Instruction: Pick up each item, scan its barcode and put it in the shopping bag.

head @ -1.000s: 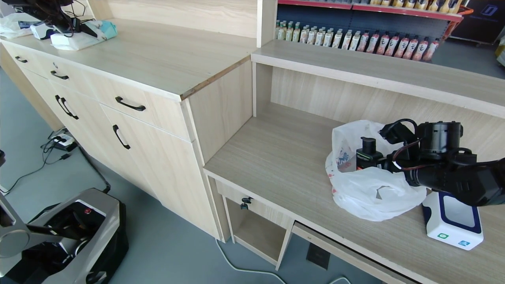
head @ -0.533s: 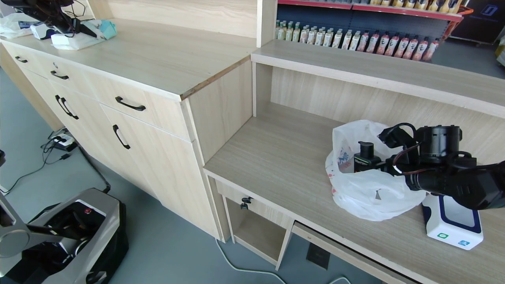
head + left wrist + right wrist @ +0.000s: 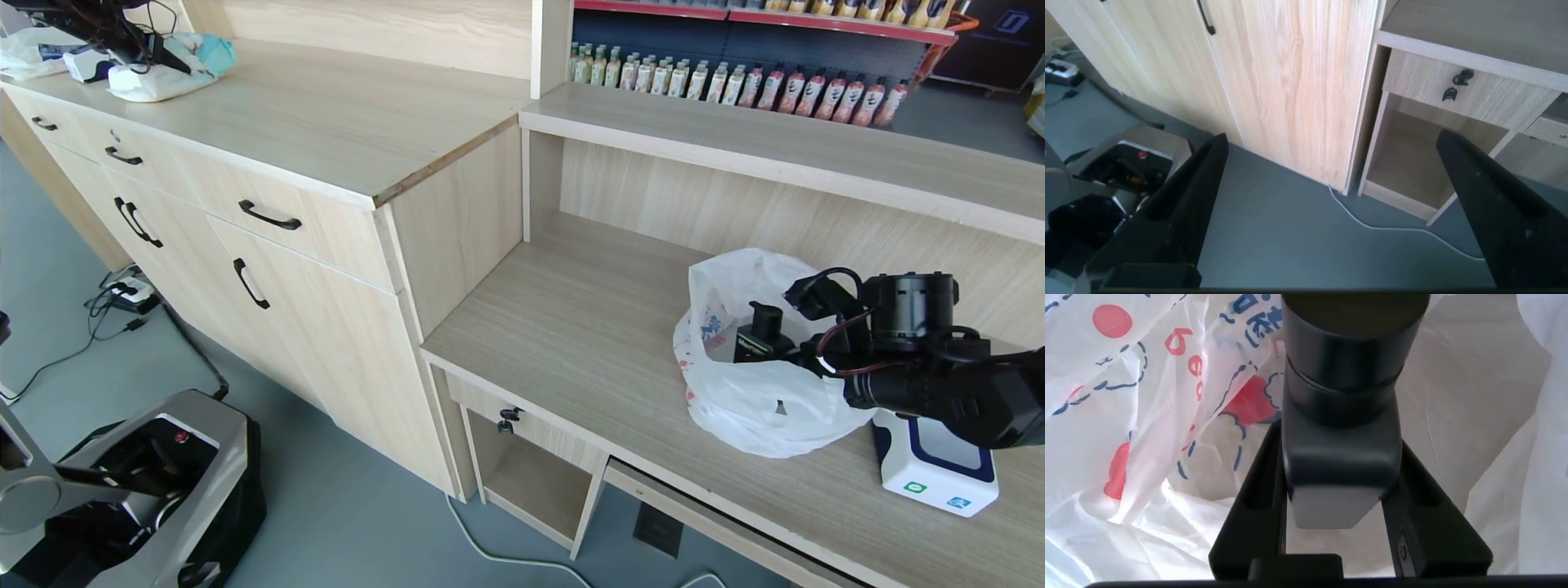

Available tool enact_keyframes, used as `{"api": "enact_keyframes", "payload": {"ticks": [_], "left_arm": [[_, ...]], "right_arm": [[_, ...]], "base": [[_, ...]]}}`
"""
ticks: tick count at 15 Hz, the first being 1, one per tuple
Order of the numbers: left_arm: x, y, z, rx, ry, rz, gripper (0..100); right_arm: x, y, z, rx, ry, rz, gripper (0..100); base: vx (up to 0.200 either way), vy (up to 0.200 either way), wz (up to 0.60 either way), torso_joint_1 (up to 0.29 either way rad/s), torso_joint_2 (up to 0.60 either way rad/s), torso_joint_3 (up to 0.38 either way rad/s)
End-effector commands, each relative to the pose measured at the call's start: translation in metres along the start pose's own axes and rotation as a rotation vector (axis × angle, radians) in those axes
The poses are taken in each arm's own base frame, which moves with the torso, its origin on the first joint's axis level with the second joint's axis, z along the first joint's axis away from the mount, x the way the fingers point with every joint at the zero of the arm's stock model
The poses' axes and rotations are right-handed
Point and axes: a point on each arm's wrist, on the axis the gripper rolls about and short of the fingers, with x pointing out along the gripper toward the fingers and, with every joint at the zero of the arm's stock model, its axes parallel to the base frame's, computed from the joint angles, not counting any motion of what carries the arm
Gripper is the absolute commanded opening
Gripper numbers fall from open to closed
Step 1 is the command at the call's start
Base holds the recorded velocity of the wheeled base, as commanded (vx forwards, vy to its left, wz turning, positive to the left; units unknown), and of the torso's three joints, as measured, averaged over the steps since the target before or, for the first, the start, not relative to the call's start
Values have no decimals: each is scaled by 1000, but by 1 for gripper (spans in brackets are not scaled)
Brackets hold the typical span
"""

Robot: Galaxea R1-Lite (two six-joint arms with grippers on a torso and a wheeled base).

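Nearest to us, in the left wrist view, our left gripper hangs with its fingers spread wide above the grey floor beside the wooden cabinet. It holds nothing and adds no risk.

The risk sits at the lower right of the head view. There our right gripper pinches a black bottle from both sides. It holds the bottle in the mouth of the white shopping bag, slack plastic lying on the counter just beside the white-and-blue scanner.

We judge that three things could go wrong:
- **Toppling:** if we let go with the bottle upright on soft film, it may tip over and roll toward the opening.
- **Dragging the bag:** if a finger snags a fold as we pull back, the light bag could follow the arm and slide against the scanner or toward the counter's near edge.
- **Knocking the scanner:** the arm crosses the scanner's upper part in the picture, so a low retreat might knock it.

In the right wrist view the bottle sits squarely between the two fingers, which press on its flanks. The bag's printed film lies all around and beyond it. In the head view the cap and shoulder rise above the bag's near wall. The base is hidden, so we cannot tell whether it rests on anything.

Farthest off, at the upper right, drink bottles line a shop shelf.
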Motion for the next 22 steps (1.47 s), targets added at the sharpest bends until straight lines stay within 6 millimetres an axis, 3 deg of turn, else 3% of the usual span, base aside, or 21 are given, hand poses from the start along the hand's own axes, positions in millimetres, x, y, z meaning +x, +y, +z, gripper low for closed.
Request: {"api": "enact_keyframes", "payload": {"ticks": [1,2,3,7,9,11,12,16,18,22], "left_arm": [[0,0,0,0,-1,2,100],[0,0,0,0,-1,0,100],[0,0,0,0,-1,0,100],[0,0,0,0,-1,0,100],[0,0,0,0,-1,0,100],[0,0,0,0,-1,0,100],[0,0,0,0,-1,0,100],[0,0,0,0,-1,0,100],[0,0,0,0,-1,0,100],[0,0,0,0,-1,0,100]], "right_arm": [[0,1,-2,1,9,3,0],[-1,1,-2,1,8,3,0],[-1,1,-1,0,6,3,100],[-13,-2,16,-14,-63,-12,100],[-26,-3,44,-37,-164,-27,100],[-53,4,81,-75,-309,-32,100],[-65,4,90,-102,-350,-44,100],[-127,-11,97,-229,-404,-171,100],[-169,-21,95,-340,-491,-182,100],[-204,-41,95,-397,-532,-277,100]], "base": [[0,0,0,0,0,0],[0,0,0,0,0,0],[0,0,0,0,0,0],[0,0,0,0,0,0],[0,0,0,0,0,0],[0,0,0,0,0,0],[0,0,0,0,0,0],[0,0,0,0,0,0],[0,0,0,-13,33,28],[0,0,-600,-156,426,270]]}}
